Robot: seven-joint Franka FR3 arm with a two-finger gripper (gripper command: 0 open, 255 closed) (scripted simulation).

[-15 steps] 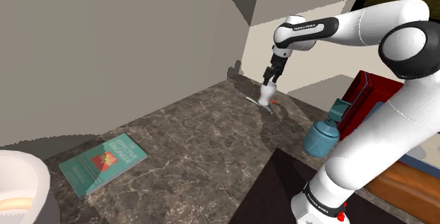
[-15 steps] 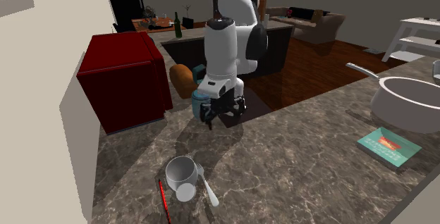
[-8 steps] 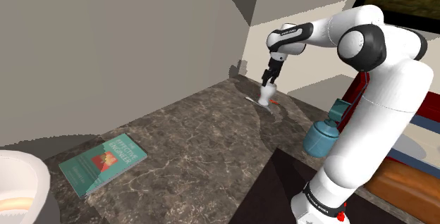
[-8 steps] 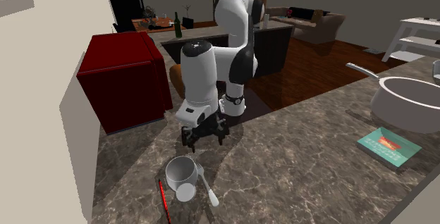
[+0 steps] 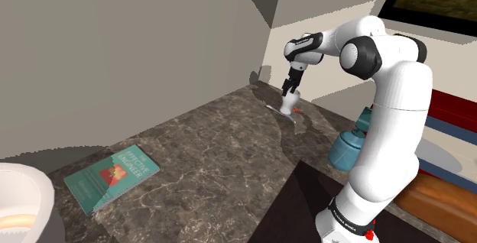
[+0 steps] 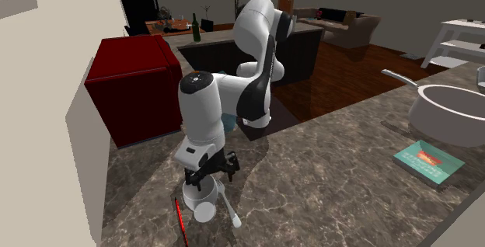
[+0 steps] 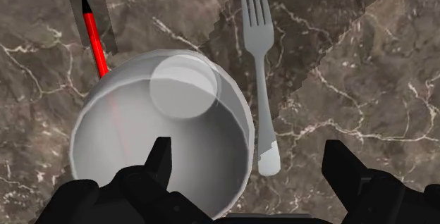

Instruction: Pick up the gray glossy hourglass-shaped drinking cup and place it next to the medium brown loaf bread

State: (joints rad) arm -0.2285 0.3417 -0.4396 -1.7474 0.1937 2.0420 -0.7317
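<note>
Hovering low over the table (image 6: 326,168), the gripper (image 7: 247,148) was wide open and had hold of nothing. The gray glossy cup (image 7: 159,127) stood upright on the table right beneath it, mouth up, near the wall corner in the shoulder view. One finger hung over the cup's mouth and the other was out over bare table past a grey fork (image 7: 257,67) that lay just beside the cup. A thin red pen (image 7: 95,39) lay on the cup's other side. Neither finger appeared to touch the cup.

By these pictures the approach was about done, but nothing more. The cup had not been gripped or lifted. The closing on its wall, the lift, the carry to the loaf and the setting down were all left.
</note>
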